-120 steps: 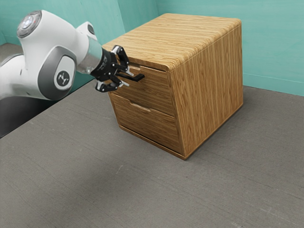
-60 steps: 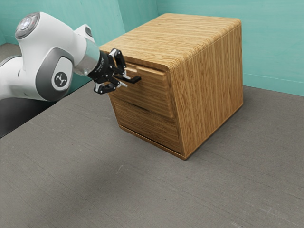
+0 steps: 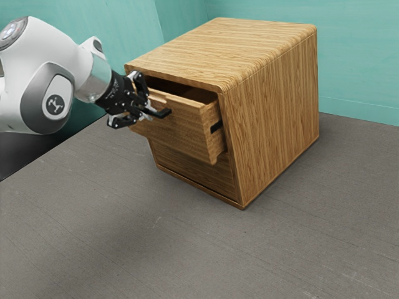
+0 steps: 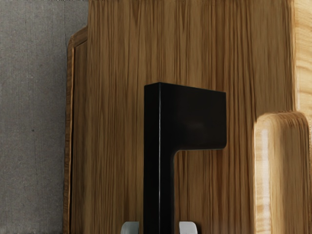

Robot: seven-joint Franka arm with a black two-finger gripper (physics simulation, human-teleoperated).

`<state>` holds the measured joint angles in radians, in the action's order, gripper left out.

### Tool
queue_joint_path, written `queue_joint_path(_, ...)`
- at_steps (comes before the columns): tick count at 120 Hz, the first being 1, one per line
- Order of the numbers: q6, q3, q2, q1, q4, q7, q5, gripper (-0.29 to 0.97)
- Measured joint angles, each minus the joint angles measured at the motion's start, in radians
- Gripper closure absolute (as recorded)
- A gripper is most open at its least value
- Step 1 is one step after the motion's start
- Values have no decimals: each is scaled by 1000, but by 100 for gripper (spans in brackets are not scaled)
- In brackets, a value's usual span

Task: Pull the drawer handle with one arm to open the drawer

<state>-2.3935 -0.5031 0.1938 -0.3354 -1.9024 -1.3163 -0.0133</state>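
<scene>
A wooden cabinet stands on the floor, its top drawer pulled partway out toward the exterior view's left, with a dark gap behind its front. My gripper is shut on the drawer's black handle, reaching in from the exterior view's left. In the wrist view the black handle runs up from between my two pale fingertips against the drawer front. The lower drawer sits flush in the cabinet.
Grey floor spreads in front of and beside the cabinet. A teal wall runs behind it. My white arm takes up the exterior view's upper left.
My gripper has moved toward the exterior view's left with the handle in it. The top drawer has slid out of the cabinet from nearly flush to partway out.
</scene>
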Motion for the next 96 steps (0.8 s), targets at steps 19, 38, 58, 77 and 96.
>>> queue_joint_path(19,10,-6,54,0,-40,4,12,74)
queue_joint_path(38,15,-7,94,-1,-72,6,26,74)
queue_joint_path(58,17,-9,157,-4,-120,8,47,74)
queue_joint_path(77,18,-13,189,-3,-151,10,63,74)
queue_joint_path(96,18,-14,228,-4,-187,11,75,74)
